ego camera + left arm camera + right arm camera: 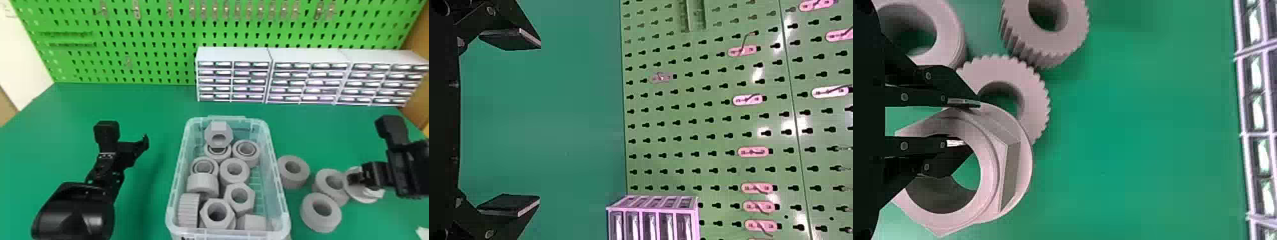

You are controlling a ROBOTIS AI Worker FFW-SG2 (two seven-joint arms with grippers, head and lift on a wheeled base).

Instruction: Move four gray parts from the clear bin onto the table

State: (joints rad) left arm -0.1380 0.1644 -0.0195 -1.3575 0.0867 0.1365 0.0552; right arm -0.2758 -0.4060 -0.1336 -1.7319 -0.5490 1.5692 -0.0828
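Near the right edge of the bench (pixel 143 102), the right gripper (pixel 971 124) is grasping a gray flanged nut (pixel 1015 170) by its wall, one finger sitting inside the hole. It is crowding a ribbed ring (pixel 1036 97); uneven support could be risking a tip on release, or the inner finger snagging. The left gripper (pixel 540 122) is hanging open. Gray parts (pixel 234 170) are also filling the clear bin (pixel 179 159).

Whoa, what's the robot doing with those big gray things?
The robot's right gripper is pinching a gray nut by its wall, to the right of the clear bin. Three other gray parts sit near it on the green table, and more are inside the bin. The left gripper is open and empty, left of the bin.
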